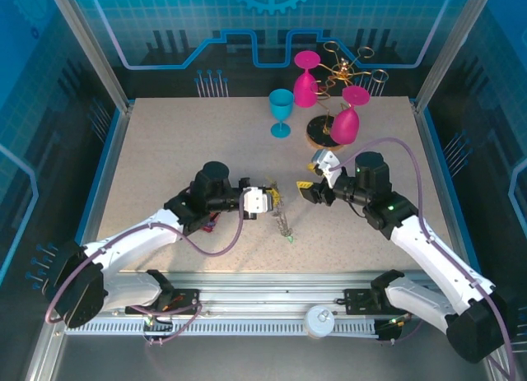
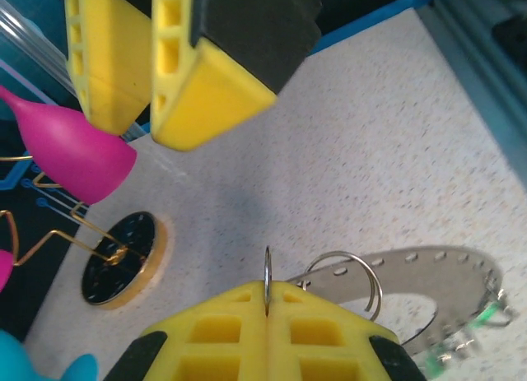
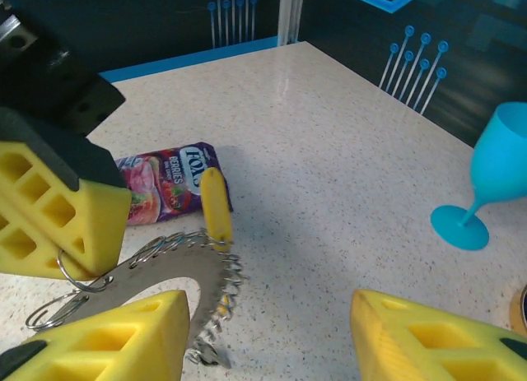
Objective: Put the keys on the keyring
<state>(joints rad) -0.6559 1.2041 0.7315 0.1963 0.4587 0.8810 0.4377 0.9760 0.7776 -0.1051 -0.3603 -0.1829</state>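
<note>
Left gripper (image 2: 268, 308) is pressed together on 1 wire loop (image 2: 268, 267) at the rim of the keyring (image 2: 445, 284). The ring sticks out from it toward the lower right of the left wrist view, throwing a shadow on the table (image 2: 387, 126). From above, all of this sits at the middle of the frame.

Right gripper (image 3: 272, 340) is spread with nothing between its fingers, along the bottom edge of its own view and just beside the ring. A yellow key (image 3: 216, 204) stands at the ring's far rim, left of centre. It's touching the ring, but I honestly can't tell if it's already threaded on a loop. A green key (image 1: 291, 239) shows just below the ring in the top view.

My read is that the right side is lining up for a key, so here's what I'd do:

- Leave the left pinch alone. That wire is thin and could twist in the foam if it gets nudged.
- Grab the key by its plastic tag and leave the metal end free for the loop.
- Come in edge-on to the loop, slowly, aiming for its open end.
- Stay off the candy packet (image 3: 165, 179) lying behind the yellow key at centre left.
</note>
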